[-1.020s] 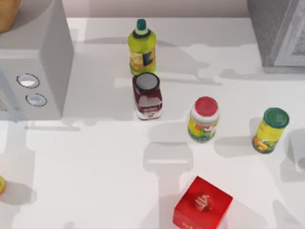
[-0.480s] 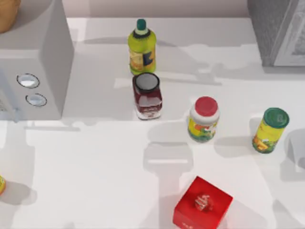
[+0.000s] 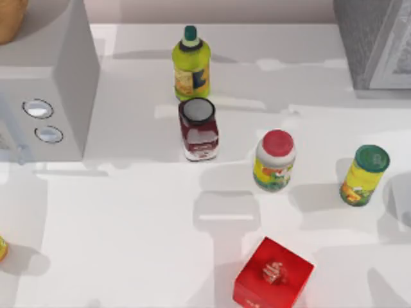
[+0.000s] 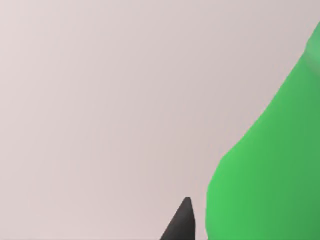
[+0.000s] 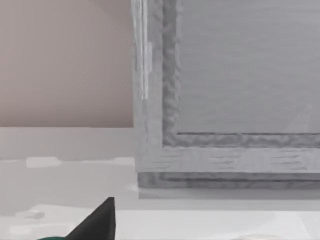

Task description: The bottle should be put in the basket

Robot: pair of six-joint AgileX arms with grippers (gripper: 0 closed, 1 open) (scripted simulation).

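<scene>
1. White tabletop (image 3: pixel 128 244) under a pale wall, crowded with a grey appliance (image 3: pixel 64 77) at left and a grey cabinet (image 3: pixel 372 45) at the far right corner.
2. Standing well apart on it: a yellow-green bottle (image 3: pixel 191 63) with a dark cap, a dark red jar (image 3: pixel 198 131) just in front of it, a red-lidded jar (image 3: pixel 275 162), a green-lidded can (image 3: pixel 364 174) and a red box (image 3: pixel 273 274) at the near edge.
3. Seen in the left wrist view: the bottle (image 4: pixel 270 165), a bright green curved wall very close to the left gripper (image 4: pixel 182 225), with plain wall behind and no table under it. Probably lifted and carried, though that is a judgement.
4. Cannot tell whether the left gripper is spread or pinching the bottle.
5. Same for the right gripper (image 5: pixel 100 222): cannot tell its state. Sits near the cabinet at the right side, apparently idle.
6. Tan rounded shape (image 3: pixel 8 16) at the far left corner, above the appliance: likely the basket, too cropped to be sure.
7. Risks from here: a smooth, round plastic body slipping or swinging in a weak pinch; letting go before reaching the basket, so that the bottle drops onto the appliance or rolls among the jars; clipping the basket rim on the way in.
</scene>
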